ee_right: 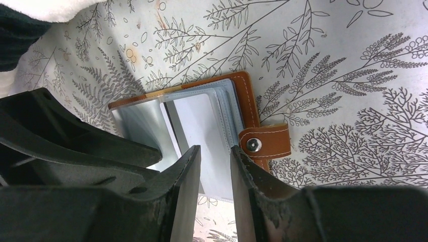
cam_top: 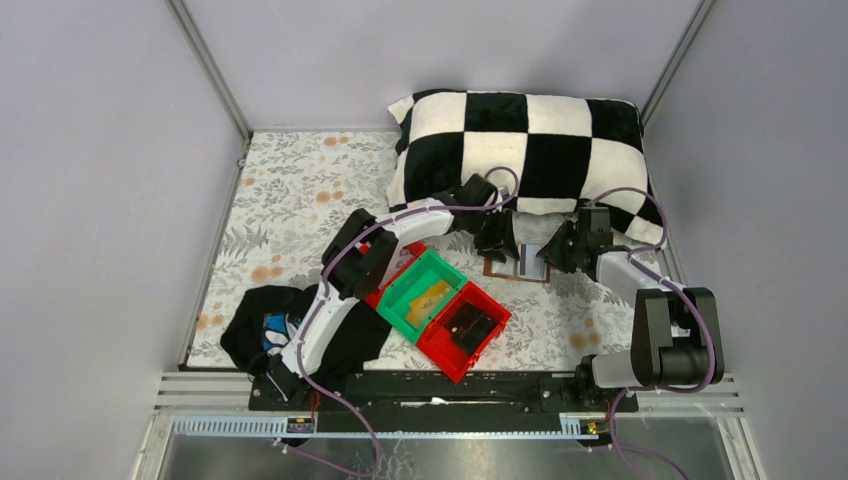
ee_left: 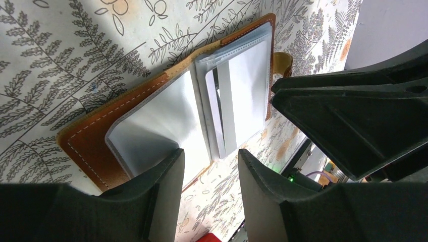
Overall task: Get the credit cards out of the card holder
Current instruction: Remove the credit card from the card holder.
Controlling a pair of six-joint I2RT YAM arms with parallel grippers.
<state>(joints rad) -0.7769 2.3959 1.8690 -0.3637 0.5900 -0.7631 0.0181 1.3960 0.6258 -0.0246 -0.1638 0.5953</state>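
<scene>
Left hand point(ee_left: 209, 157) hangs released at the edge of the open card holder point(ee_left: 126, 126), close to its fold, with its two fingers parted and nothing caught between them. The card holder, reddish-brown leather with pale stitching, lies spread flat on the fern-printed tabletop point(cam_top: 290, 210). It sits just in front of a black-and-white checked pillow point(cam_top: 520, 150), between the two arms. Its clear sleeves face up, and the credit cards point(ee_left: 245, 85), pale grey, are tucked inside them.

The right hand point(ee_right: 214, 151) is set at the opposite side, over the panel beside the snap strap point(ee_right: 265, 142), which lies folded out on the tabletop. Its fingers stand a little apart, with the grey panel showing through the gap. They grasp nothing.

Left of the holder and nearer the arm bases, a green bin point(cam_top: 425, 295) carries a yellow-tan piece point(cam_top: 432, 297). Touching it, a red bin point(cam_top: 465, 330) carries a black boxy object point(cam_top: 470, 325). A black cloth point(cam_top: 255, 330) lies heaped at the tabletop's near left corner, beside the left arm's base.
</scene>
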